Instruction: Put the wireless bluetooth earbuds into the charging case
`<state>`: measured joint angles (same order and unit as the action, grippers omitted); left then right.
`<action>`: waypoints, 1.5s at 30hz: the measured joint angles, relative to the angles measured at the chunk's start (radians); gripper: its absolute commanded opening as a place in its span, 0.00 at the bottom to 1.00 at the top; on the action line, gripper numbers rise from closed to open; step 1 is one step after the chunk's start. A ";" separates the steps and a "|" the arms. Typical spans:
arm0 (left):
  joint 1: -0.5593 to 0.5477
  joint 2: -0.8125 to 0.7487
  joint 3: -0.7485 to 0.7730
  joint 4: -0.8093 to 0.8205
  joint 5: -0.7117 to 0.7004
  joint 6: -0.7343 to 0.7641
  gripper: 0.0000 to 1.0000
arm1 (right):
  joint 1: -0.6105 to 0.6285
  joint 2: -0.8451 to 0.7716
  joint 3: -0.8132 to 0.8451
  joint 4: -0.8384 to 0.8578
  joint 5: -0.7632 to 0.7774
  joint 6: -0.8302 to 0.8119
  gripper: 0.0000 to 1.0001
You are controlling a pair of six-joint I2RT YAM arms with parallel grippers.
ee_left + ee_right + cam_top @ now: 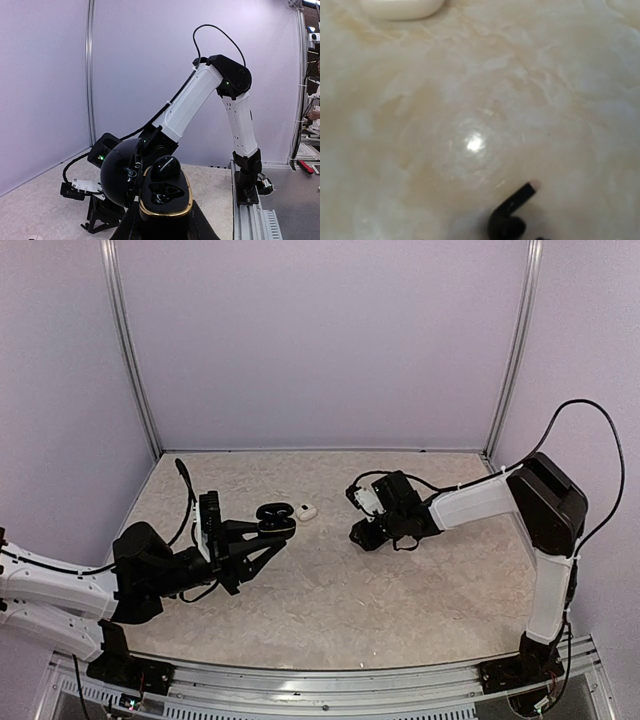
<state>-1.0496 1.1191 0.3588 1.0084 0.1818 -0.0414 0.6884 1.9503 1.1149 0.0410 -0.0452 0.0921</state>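
My left gripper (272, 526) is shut on the black charging case (275, 516) and holds it above the table. In the left wrist view the case (165, 200) has a gold rim and its lid (117, 172) is open to the left. One glossy black earbud (166, 168) sits in the far slot, and the near slot (167, 192) is empty. My right gripper (366, 532) points down close to the table. Its wrist view shows a loose black earbud (512, 218) with a stem lying on the table, but no fingers. White earbuds are not clearly in view.
A small white rounded object (305, 511) lies on the table just right of the held case; it also shows at the top left of the right wrist view (400, 7). Metal posts and purple walls enclose the marbled table (330, 590).
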 measured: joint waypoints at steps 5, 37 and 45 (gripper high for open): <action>0.000 0.000 -0.001 0.001 0.000 0.000 0.00 | -0.008 0.044 0.026 -0.001 -0.003 -0.011 0.31; 0.006 -0.011 -0.010 0.001 0.001 0.000 0.00 | -0.009 -0.076 -0.016 -0.066 -0.026 -0.128 0.41; 0.016 -0.025 -0.011 -0.006 0.001 0.001 0.00 | -0.011 0.019 0.077 -0.143 0.052 -0.195 0.45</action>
<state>-1.0336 1.0939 0.3481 1.0023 0.1829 -0.0406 0.6777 1.9690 1.1915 -0.1024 0.0071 -0.1024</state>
